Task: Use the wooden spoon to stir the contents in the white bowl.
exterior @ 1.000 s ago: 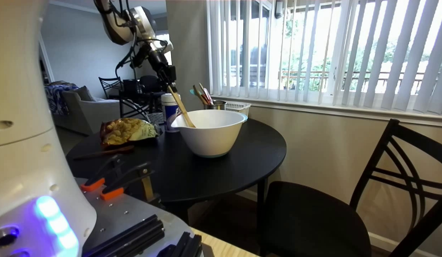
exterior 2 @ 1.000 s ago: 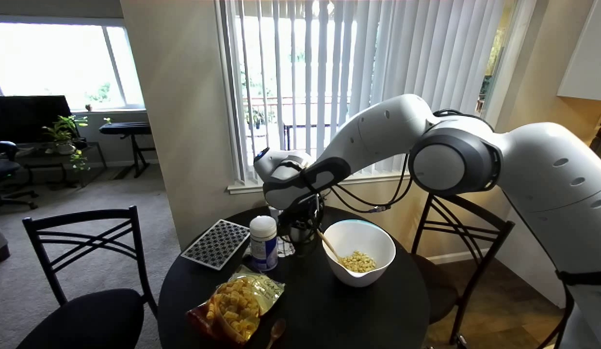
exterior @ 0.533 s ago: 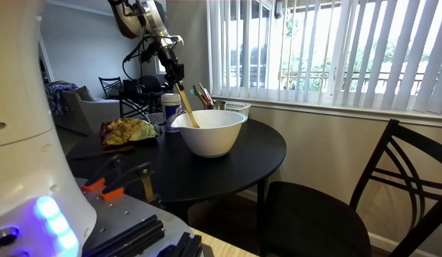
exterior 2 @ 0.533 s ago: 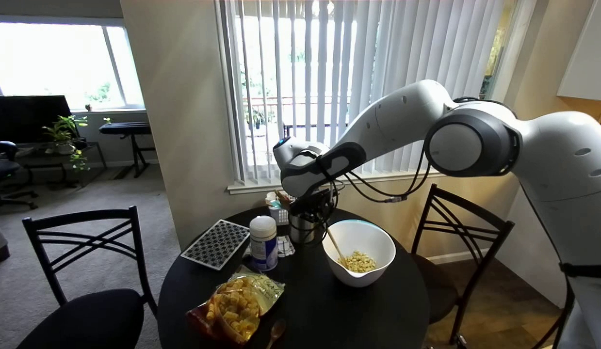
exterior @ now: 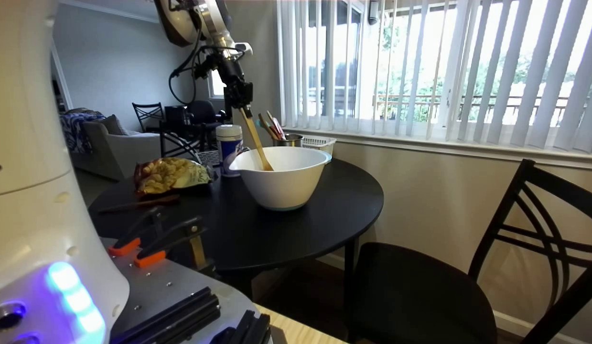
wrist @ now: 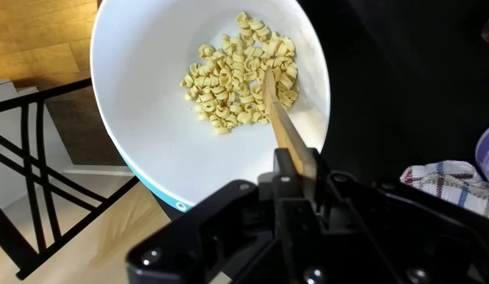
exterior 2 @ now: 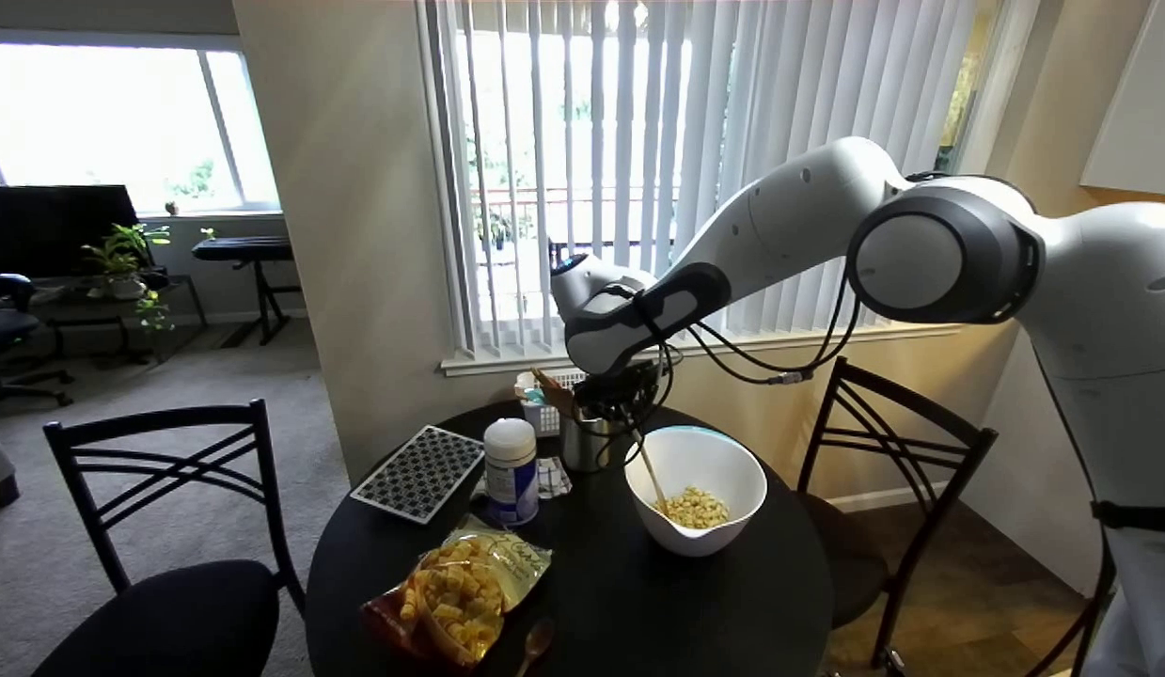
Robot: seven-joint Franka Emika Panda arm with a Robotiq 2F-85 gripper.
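Observation:
The white bowl (exterior: 284, 188) stands on the black round table; it also shows in an exterior view (exterior 2: 700, 453) and in the wrist view (wrist: 145, 98). Pale curled pasta (wrist: 228, 83) lies in its bottom, also seen in an exterior view (exterior 2: 697, 510). My gripper (wrist: 300, 157) is shut on the handle end of the wooden spoon (wrist: 283, 124), above the bowl's rim. The spoon slants down into the bowl in both exterior views (exterior: 255, 136) (exterior 2: 650, 468). Its tip touches the pasta near one side wall; the lowest part is partly hidden among the pieces.
A canister (exterior 2: 511, 475), a metal utensil pot (exterior 2: 582, 444) and a white basket (exterior 2: 543, 418) stand beside the bowl. An open snack bag (exterior 2: 464, 592), a dark spoon (exterior 2: 538, 641) and a patterned board (exterior 2: 420, 473) lie on the table (exterior 2: 704, 621). A checked cloth (wrist: 445, 183) lies near the canister.
My gripper has moved towards the bowl, carrying the spoon, which now stands more upright. The spoon's lower end has shifted a little further into the bowl. The bowl has not moved.

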